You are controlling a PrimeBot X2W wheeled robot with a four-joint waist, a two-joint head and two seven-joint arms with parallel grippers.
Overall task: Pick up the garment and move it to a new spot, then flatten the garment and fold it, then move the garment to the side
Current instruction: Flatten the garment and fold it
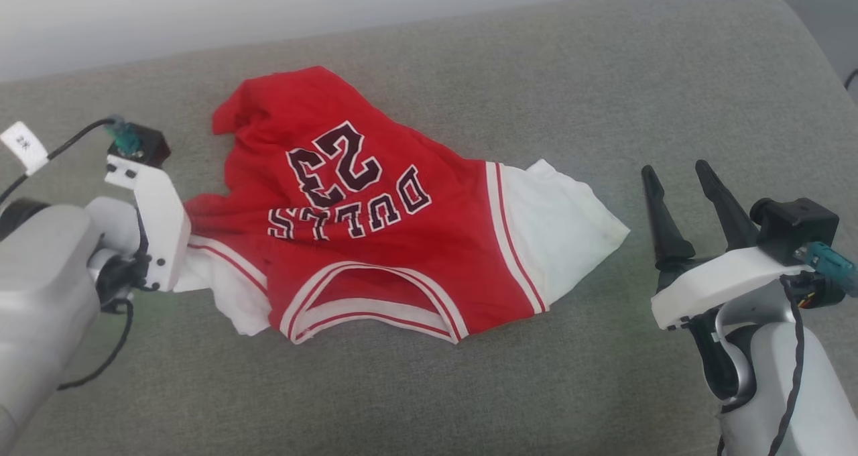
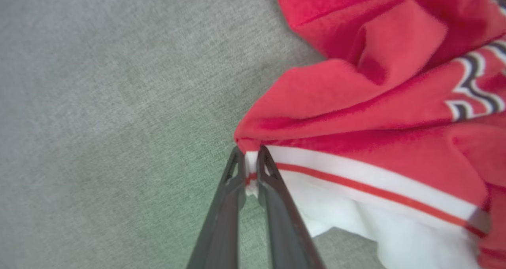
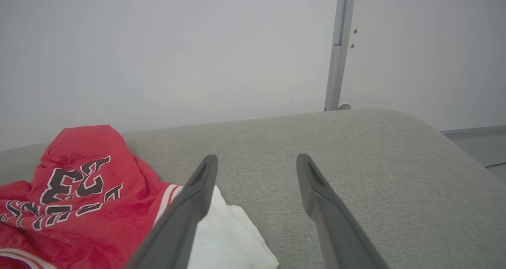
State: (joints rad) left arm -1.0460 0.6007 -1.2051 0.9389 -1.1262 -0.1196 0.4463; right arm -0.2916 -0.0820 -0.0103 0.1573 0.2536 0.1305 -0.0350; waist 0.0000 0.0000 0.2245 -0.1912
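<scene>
On your left, the left claw (image 2: 250,164) is pinched almost shut on the garment (image 1: 375,241). Its two fingers (image 2: 217,221) clamp the striped trim (image 2: 355,174) where the red body meets the left white sleeve (image 1: 224,295). The likely reason is that this seam is a firm, doubled edge at the shirt's outer corner, so a grip there should lift or drag the cloth without it slipping free. The red cloth bunches into folds just past the fingertips.

The garment lies crumpled in the middle of the grey cushion (image 1: 469,389), with the neckline toward you and the hem toward the wall (image 1: 201,7). From the head view the lettering (image 1: 348,188) therefore reads upside down. The shirt isn't flat: the far hem is humped up and the body is creased, so the flattening looks like work not yet done.

On your right, the right claw (image 1: 673,169) stands wide open and holds nothing. It hovers over bare cushion near the right white sleeve (image 1: 570,228) but apart from it. That reads as a waiting post, ready to take the opposite side so you can carry the shirt spread between two grips.

Count: one garment, two white sleeves and two claws, one closed on cloth and one empty.
</scene>
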